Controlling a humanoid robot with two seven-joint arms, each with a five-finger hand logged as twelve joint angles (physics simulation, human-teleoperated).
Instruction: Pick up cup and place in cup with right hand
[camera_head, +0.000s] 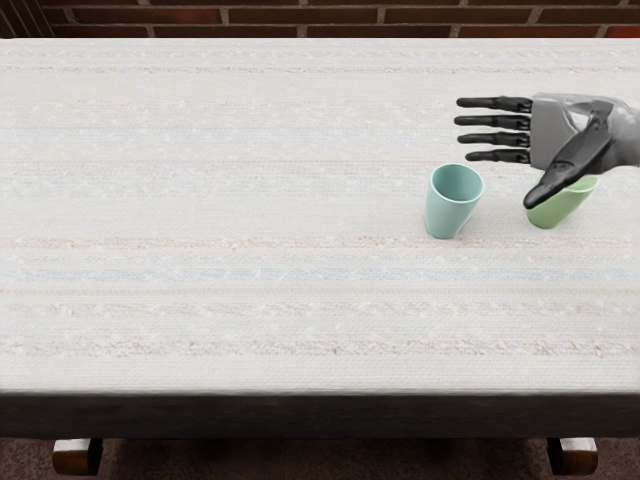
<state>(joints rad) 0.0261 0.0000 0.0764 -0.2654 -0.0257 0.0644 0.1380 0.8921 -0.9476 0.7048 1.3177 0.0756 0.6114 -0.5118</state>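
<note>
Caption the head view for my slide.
Right hand, fingers spread, above two upright cups, teal and green.

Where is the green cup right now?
In the head view, the green cup is on the right side of the table, to the right of the blue-green cup and partly hidden by the robot's right hand.

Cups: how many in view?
2. Teal cup on the right side of the table; green cup farther right, partly hidden by the open right hand.
</note>
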